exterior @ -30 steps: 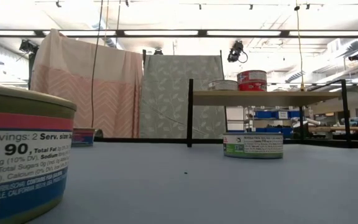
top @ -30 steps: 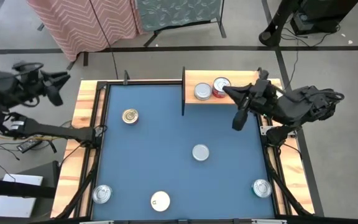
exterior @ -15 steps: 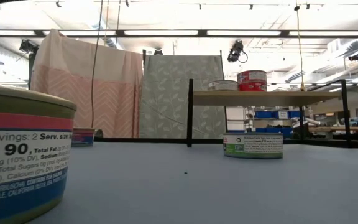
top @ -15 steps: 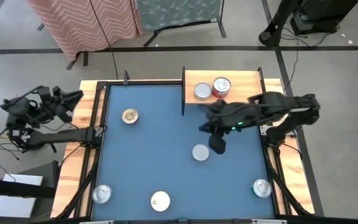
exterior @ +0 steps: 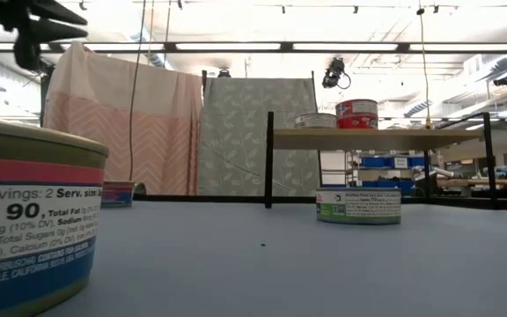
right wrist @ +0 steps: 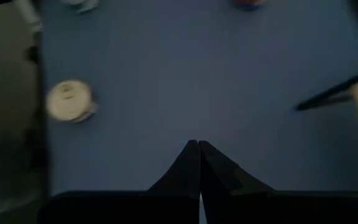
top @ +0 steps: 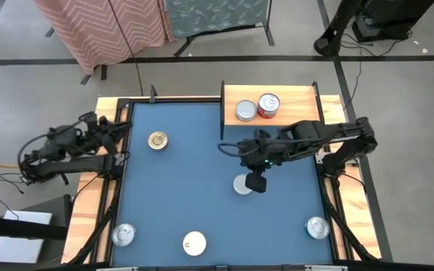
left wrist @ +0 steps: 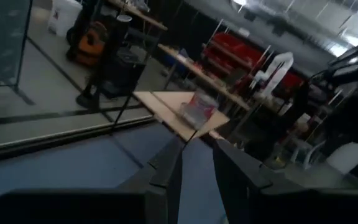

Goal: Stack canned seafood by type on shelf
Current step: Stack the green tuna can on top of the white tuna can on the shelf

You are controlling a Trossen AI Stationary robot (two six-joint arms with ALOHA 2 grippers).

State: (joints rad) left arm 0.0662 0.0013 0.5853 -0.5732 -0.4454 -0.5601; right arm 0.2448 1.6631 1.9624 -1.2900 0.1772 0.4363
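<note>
The right gripper [top: 247,162] reaches out over the middle of the blue table [top: 179,196], its fingers [right wrist: 197,163] pressed together with nothing between them. Its arm passes just above a silver-lidded tin [top: 241,185] with a teal and white label that sits near the table's centre. On the light-wood shelf [top: 296,102] at the far edge stand three tins: a plain silver one [top: 245,111] and, beside it, two red-sided ones stacked one [top: 268,105] on the other. A gold-lidded tin [top: 157,140] rests near the left gripper [top: 123,124], which hangs at the table's left rim, fingers [left wrist: 166,171] a little apart and holding nothing. Along the near edge sit a silver tin [top: 123,235], a white-lidded tin [top: 194,242] and another silver tin [top: 317,227].
</note>
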